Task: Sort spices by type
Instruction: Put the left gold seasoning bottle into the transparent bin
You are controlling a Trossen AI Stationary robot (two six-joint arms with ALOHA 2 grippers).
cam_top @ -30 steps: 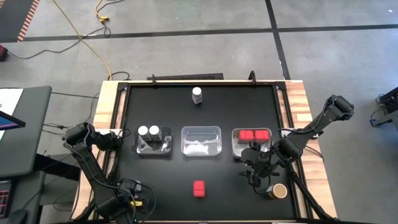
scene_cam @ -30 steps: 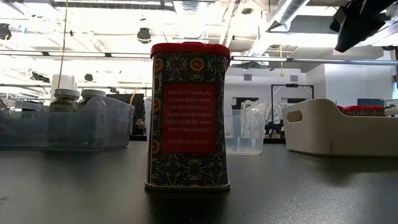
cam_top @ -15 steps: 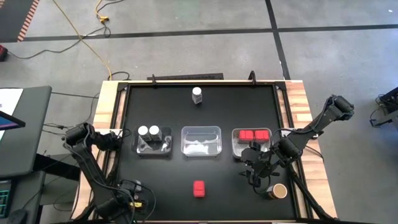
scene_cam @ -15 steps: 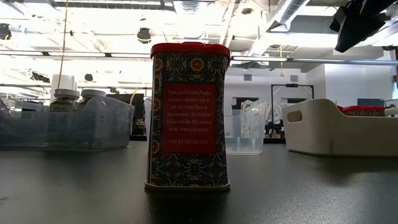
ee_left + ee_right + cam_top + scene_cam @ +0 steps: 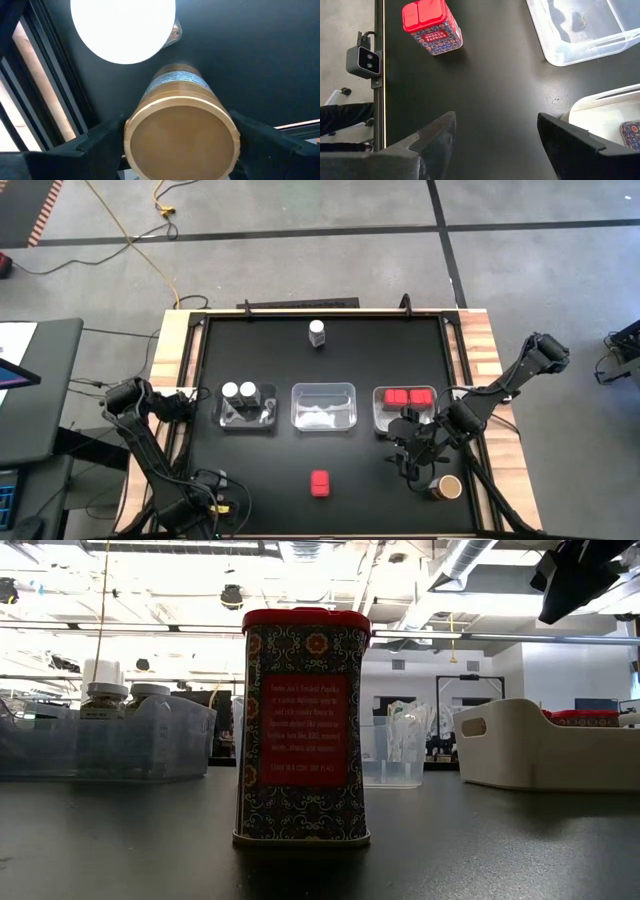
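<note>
- Spices lie spread over the table [image 5: 200,430]: from here I see a red tin [image 5: 319,482] standing alone near the front edge, about midway along it.
- White-cap jar [image 5: 317,332] stands alone near the far edge, also about midway.
- Three trays sit in a row across the table's middle. The left tray [image 5: 246,423] holds two white-cap jars [image 5: 239,390]; the middle tray [image 5: 324,407] is clear plastic; the right tray [image 5: 380,412] holds two red tins [image 5: 408,395].
- Tan jar [image 5: 448,487] stands near the front right corner.
- Right gripper [image 5: 412,462] hangs just beside that tan jar, between it and the right tray. In my right wrist view its fingers [image 5: 437,132] are spread, with only bare table between them.
- Left arm sits at the front left corner. My left wrist view shows the left gripper [image 5: 179,145] open around a second tan jar [image 5: 181,135], a finger to each side of its lid, over the black tabletop.
- Another white cap [image 5: 122,30] shows just beyond that jar.
</note>
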